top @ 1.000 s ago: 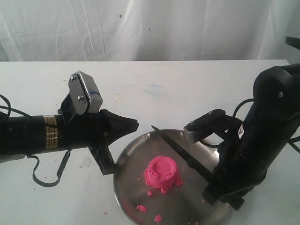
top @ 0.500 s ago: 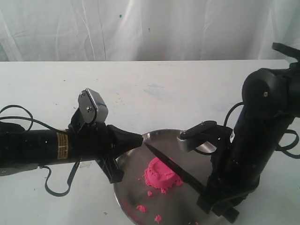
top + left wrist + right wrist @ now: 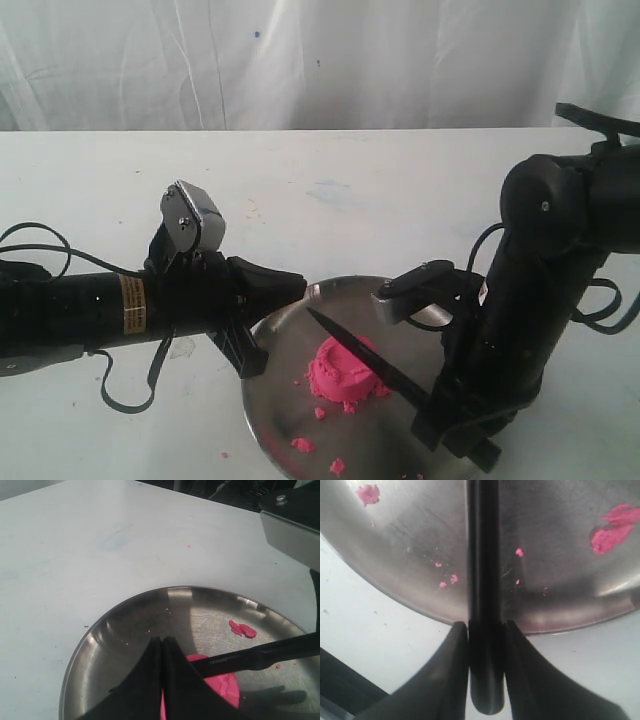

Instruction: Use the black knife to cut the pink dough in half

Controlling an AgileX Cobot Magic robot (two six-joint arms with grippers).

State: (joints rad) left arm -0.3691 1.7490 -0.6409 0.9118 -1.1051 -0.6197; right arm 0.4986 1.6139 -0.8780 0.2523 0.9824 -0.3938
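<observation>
The pink dough [image 3: 345, 373] is a cup-moulded mound in the middle of the steel plate [image 3: 285, 330]; it also shows in the left wrist view [image 3: 226, 686]. My right gripper [image 3: 432, 408] is shut on the handle of the black knife [image 3: 352, 352], whose blade slants over the top of the dough, point toward the left. In the right wrist view the knife handle [image 3: 484, 605] sits clamped between the two fingers of the right gripper [image 3: 485, 630]. My left gripper [image 3: 298, 285] is shut and empty, its tip over the plate's left rim, just short of the knife point.
Loose pink crumbs [image 3: 301, 444] lie on the plate near its front. The plate stands near the front edge of the white table [image 3: 330, 190]. A white curtain hangs behind. Black cables trail from both arms.
The right arm has lowered and swung the knife leftward, from lying beside the dough to hovering across its top. The left gripper moved in toward the plate's rim.
</observation>
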